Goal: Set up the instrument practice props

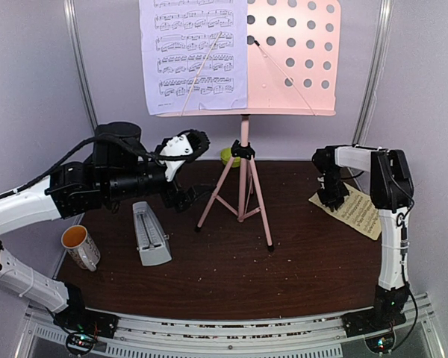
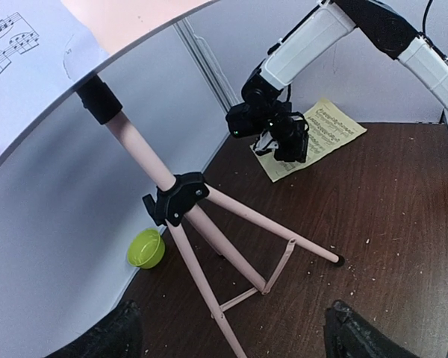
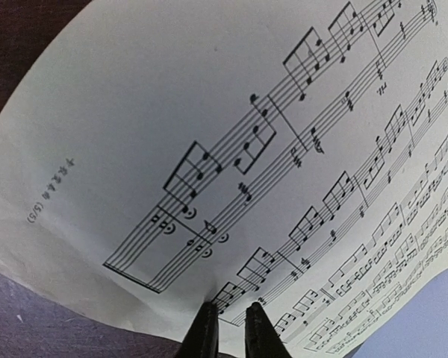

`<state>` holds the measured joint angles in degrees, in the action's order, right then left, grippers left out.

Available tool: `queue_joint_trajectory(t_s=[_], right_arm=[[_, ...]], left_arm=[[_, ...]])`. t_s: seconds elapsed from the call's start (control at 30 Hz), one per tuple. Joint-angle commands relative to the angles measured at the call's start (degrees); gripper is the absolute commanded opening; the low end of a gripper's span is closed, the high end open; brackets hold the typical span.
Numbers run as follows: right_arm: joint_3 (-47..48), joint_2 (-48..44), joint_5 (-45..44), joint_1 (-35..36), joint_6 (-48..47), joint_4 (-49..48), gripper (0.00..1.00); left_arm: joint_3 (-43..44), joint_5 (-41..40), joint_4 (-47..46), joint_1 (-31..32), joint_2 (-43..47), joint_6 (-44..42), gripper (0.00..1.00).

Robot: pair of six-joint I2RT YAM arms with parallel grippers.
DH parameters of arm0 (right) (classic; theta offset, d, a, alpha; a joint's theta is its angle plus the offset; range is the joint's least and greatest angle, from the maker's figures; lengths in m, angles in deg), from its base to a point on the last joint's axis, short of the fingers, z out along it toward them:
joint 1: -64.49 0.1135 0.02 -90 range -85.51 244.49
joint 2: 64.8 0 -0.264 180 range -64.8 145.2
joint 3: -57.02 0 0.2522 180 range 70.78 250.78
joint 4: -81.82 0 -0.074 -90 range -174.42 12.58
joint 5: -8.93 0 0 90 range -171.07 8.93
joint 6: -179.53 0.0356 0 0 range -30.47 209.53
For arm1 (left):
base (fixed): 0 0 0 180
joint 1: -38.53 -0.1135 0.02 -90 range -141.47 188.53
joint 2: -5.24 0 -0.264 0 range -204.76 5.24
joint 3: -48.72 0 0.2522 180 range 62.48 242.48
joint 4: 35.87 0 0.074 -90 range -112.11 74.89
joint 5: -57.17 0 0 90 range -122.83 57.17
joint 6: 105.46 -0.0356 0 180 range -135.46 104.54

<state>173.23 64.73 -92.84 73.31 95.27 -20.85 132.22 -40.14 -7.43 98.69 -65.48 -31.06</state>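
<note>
At 8 o'clock on the table (image 1: 306, 268) sits the metronome (image 1: 151, 235), a mug (image 1: 81, 246) just beside it; neither is touched. The left hand (image 2: 231, 339) hangs open and empty at 9 o'clock, facing the stand (image 1: 243, 186) and apart from its legs. At 3 o'clock the right hand (image 3: 231, 328) has its fingers pinched nearly together on the near edge of the yellow page (image 1: 362, 212), which bows up from the table; I judge it not yet gripped. The step in hand seems to be carrying this page to the desk (image 1: 299, 52) at 12 o'clock; there the lavender page (image 1: 194, 56) fills the left half and the right half is bare. Once it is gripped, lift straight up first so the sheet peels off without creasing; swing wide of the stand's right leg; rest the bottom edge on the lip beside the lavender page, then let go; a knock could tip the tripod.
</note>
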Motion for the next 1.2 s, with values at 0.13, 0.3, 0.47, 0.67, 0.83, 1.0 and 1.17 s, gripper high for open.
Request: queue_joint_trajectory(t_s=[0.13, 0.3, 0.47, 0.67, 0.83, 1.0, 1.17], right_arm=[[-1.79, -2.56, 16.87, -1.3, 0.62, 2.37, 0.16], [2.41, 0.36, 21.62, 0.88, 1.61, 5.25, 0.16], [-0.35, -1.79, 23.85, 1.98, 1.7, 5.17, 0.16], [-9.23, -6.82, 30.3, 5.36, 3.19, -0.09, 0.17], [-12.47, -15.99, 25.47, 7.67, 7.67, -9.24, 0.23], [-9.61, -19.68, 5.95, 11.96, 3.54, -10.41, 0.43], [-6.77, -15.02, -7.47, 14.72, 0.41, -6.15, 0.56]], left_arm=[[0.02, 1.32, -4.47, -0.74, -0.33, -0.6, 0.86], [0.75, 1.39, -4.39, -0.84, -0.65, -0.82, 0.86], [0.58, 1.18, -4.46, -0.84, -0.3, -0.58, 0.86], [1.11, 1.71, -4.92, -0.84, -1.13, -0.49, 0.86], [1.88, 2.2, -4.65, -0.84, -1.6, -0.1, 0.86], [1.98, 1.94, -3.91, -0.84, -1.36, -0.37, 0.86], [1.82, 1.47, -3.63, -0.84, -0.87, -0.85, 0.86]])
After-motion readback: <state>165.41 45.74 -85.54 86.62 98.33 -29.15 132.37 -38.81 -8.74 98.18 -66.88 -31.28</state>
